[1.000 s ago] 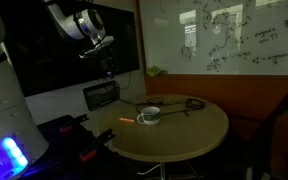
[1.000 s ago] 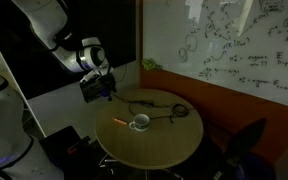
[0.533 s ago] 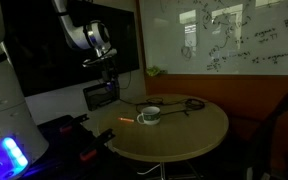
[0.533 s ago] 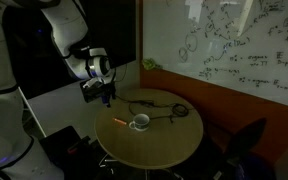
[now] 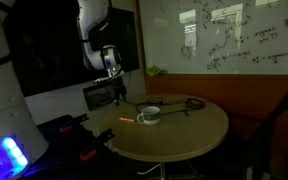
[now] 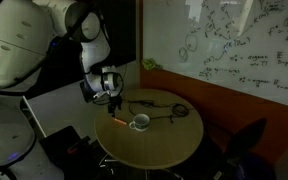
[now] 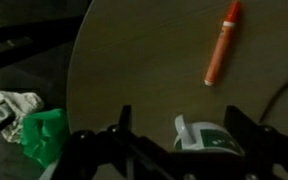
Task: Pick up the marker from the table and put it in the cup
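Observation:
The orange-red marker (image 5: pixel 125 122) lies flat on the round tan table (image 5: pixel 189 135), close to the whitish cup (image 5: pixel 149 115) with a green band. Both also show in the other exterior view: marker (image 6: pixel 116 121), cup (image 6: pixel 140 122), table (image 6: pixel 169 142). My gripper (image 5: pixel 118 94) (image 6: pixel 114 98) hangs open and empty above the table's near edge, higher than the marker and apart from it. In the wrist view the marker (image 7: pixel 222 42) lies at the upper right, the cup (image 7: pixel 212 138) sits low between the spread fingers of the gripper (image 7: pixel 184 128), and the table (image 7: pixel 134 70) fills the middle.
A black looped cable (image 5: pixel 184 104) lies on the table beyond the cup. Off the table's edge, a green object (image 7: pixel 44 135) and a white cloth (image 7: pixel 6 104) lie on the dark floor. A whiteboard wall (image 5: pixel 224 35) stands behind the table.
The arm has swung down and toward the table, bringing the gripper lower and closer to the marker and cup. The gripper stays open. Marker and cup have not moved.

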Controlling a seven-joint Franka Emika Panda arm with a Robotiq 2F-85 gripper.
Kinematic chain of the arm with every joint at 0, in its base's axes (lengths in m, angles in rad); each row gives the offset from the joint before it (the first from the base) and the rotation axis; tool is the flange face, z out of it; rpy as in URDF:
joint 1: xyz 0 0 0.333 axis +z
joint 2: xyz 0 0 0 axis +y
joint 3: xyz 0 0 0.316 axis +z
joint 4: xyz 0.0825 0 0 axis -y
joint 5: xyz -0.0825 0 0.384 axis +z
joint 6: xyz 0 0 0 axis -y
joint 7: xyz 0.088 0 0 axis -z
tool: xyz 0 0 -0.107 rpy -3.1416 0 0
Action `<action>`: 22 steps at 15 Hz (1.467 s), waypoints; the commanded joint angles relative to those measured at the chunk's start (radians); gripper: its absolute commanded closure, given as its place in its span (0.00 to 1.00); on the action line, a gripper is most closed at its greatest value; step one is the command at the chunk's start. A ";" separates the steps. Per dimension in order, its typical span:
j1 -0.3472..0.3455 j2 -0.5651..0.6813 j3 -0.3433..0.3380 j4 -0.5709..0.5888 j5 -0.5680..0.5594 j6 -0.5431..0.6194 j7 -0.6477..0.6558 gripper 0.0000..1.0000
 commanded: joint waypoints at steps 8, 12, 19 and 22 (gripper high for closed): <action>0.320 0.217 -0.272 0.247 0.282 -0.004 -0.196 0.00; 0.334 0.230 -0.274 0.276 0.293 -0.045 -0.221 0.00; 0.355 0.283 -0.295 0.307 0.332 0.025 -0.199 0.00; 0.360 0.349 -0.297 0.356 0.380 0.062 -0.214 0.00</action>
